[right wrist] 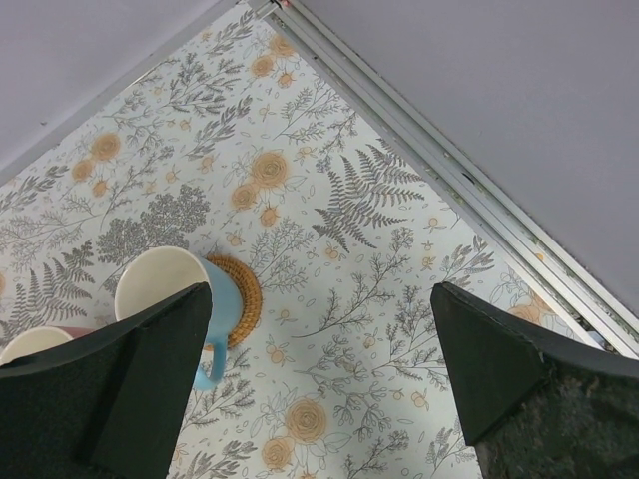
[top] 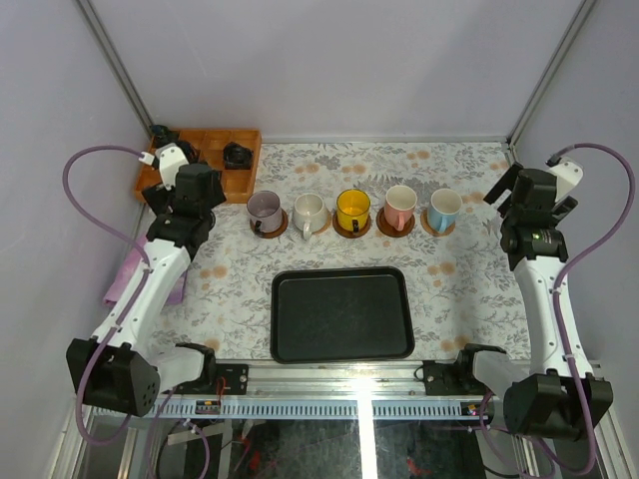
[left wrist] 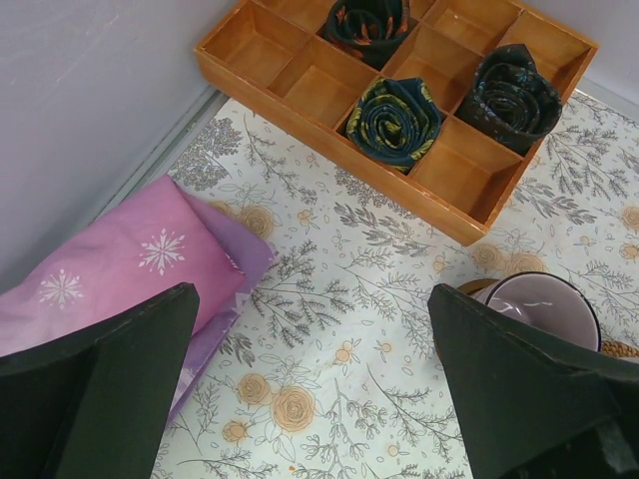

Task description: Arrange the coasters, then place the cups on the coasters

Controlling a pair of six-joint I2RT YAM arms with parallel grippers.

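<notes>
Several cups stand in a row across the table's far half, each on a brown coaster: lilac cup (top: 265,209), cream-white cup (top: 310,211), yellow cup (top: 352,208), pink cup (top: 400,206) and blue cup (top: 444,208). My left gripper (top: 190,197) hovers left of the lilac cup (left wrist: 544,303), open and holding nothing (left wrist: 312,291). My right gripper (top: 529,207) hangs to the right of the blue cup (right wrist: 165,284), which sits on its coaster (right wrist: 245,295). It is also open, with only tablecloth between its fingers (right wrist: 321,289).
A black tray (top: 341,314) lies at the near middle. A wooden compartment box (left wrist: 300,80) with rolled dark cloths sits in the far left corner. A pink cloth (left wrist: 120,259) lies by the left wall. Grey walls close in the back and both sides.
</notes>
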